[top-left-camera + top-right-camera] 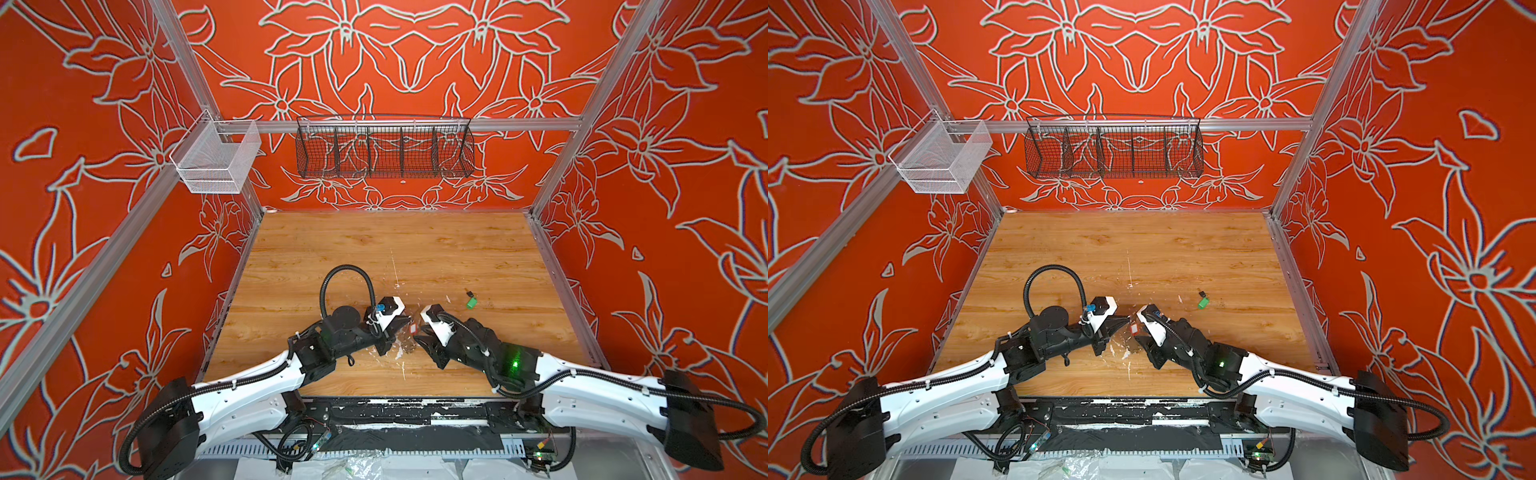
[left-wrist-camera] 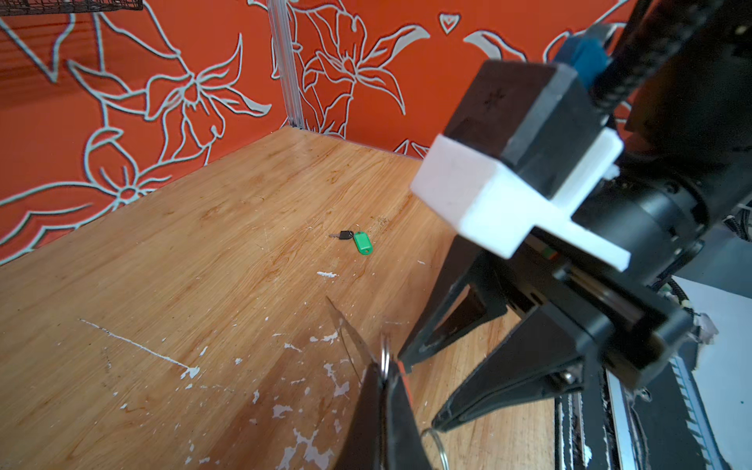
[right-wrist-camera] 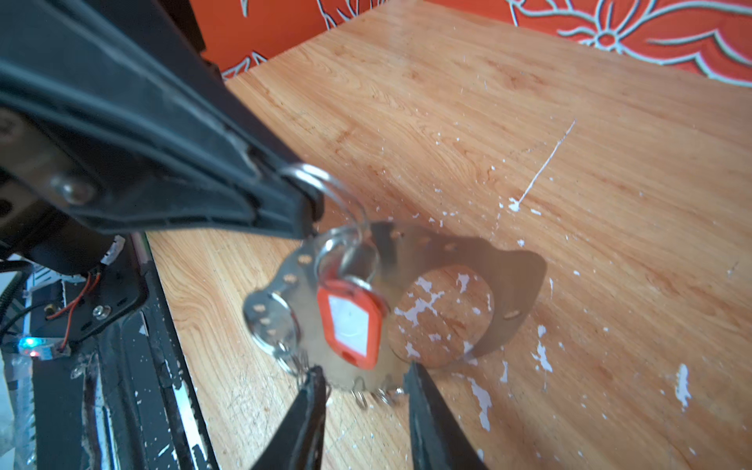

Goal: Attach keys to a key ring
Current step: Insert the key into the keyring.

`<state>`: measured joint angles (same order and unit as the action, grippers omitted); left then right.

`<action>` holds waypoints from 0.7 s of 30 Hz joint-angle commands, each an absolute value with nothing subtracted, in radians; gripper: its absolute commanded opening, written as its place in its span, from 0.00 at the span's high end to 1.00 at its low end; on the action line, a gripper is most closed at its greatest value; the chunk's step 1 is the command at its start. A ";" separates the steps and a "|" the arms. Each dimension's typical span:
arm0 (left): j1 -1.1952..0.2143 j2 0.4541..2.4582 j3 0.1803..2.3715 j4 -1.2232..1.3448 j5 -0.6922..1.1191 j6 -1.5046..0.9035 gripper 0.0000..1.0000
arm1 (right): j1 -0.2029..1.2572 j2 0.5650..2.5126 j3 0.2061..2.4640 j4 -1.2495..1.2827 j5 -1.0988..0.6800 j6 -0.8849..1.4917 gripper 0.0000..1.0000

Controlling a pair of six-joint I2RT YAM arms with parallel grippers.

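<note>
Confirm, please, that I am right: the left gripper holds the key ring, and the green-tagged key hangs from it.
The colour is wrong: the right wrist view shows the orange-red-tagged key hanging from the key ring; the green-tagged key lies apart on the table.

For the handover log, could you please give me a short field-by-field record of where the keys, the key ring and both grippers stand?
left gripper: shut, pinching a small wire ring on the key ring
key ring: hangs tilted from that ring, over the table
orange-red tag: hangs against the key ring's face
green key: lies on the table, apart from both grippers
right gripper: jaws open, close to the key ring, gripping nothing
</note>
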<state>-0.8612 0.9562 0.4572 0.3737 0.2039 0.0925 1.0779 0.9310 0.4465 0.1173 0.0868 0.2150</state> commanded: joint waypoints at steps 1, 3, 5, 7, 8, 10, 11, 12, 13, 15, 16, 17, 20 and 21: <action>-0.862 0.934 0.451 0.401 0.225 0.103 1.00 | 1.085 0.961 0.457 0.182 0.079 0.192 0.65; -0.861 0.931 0.451 0.400 0.225 0.104 1.00 | 1.085 0.975 0.468 0.187 0.081 0.190 0.63; -0.861 0.930 0.449 0.402 0.227 0.103 1.00 | 1.085 0.987 0.473 0.200 0.080 0.182 0.59; -0.861 0.928 0.445 0.410 0.235 0.104 1.00 | 1.084 1.002 0.478 0.210 0.089 0.173 0.56; -0.861 0.928 0.444 0.414 0.242 0.104 1.00 | 1.085 1.009 0.480 0.215 0.100 0.168 0.55; -0.861 0.930 0.445 0.415 0.261 0.109 1.00 | 1.085 1.023 0.485 0.227 0.109 0.160 0.55; -0.861 0.930 0.445 0.416 0.274 0.112 1.00 | 1.085 1.030 0.486 0.235 0.109 0.153 0.55; -0.861 0.932 0.446 0.416 0.288 0.115 1.00 | 1.085 1.033 0.487 0.241 0.106 0.149 0.55; -0.861 0.933 0.446 0.416 0.304 0.119 1.00 | 1.085 1.037 0.487 0.252 0.099 0.143 0.55; -0.861 0.931 0.445 0.416 0.327 0.124 1.00 | 1.084 1.042 0.487 0.266 0.084 0.126 0.54; -0.861 0.930 0.445 0.416 0.335 0.127 1.00 | 1.085 1.041 0.485 0.274 0.078 0.119 0.52; -0.859 0.927 0.445 0.413 0.342 0.130 1.00 | 1.084 1.040 0.483 0.282 0.071 0.110 0.50; -0.861 0.922 0.442 0.413 0.365 0.137 1.00 | 1.084 1.026 0.464 0.308 0.046 0.085 0.46; -0.861 0.921 0.442 0.412 0.372 0.139 1.00 | 1.085 1.020 0.457 0.315 0.037 0.079 0.46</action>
<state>-0.8612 0.9421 0.4561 0.3748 0.3149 0.1158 1.0779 1.0378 0.4572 0.2523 0.0696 0.1284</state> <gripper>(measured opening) 0.047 0.540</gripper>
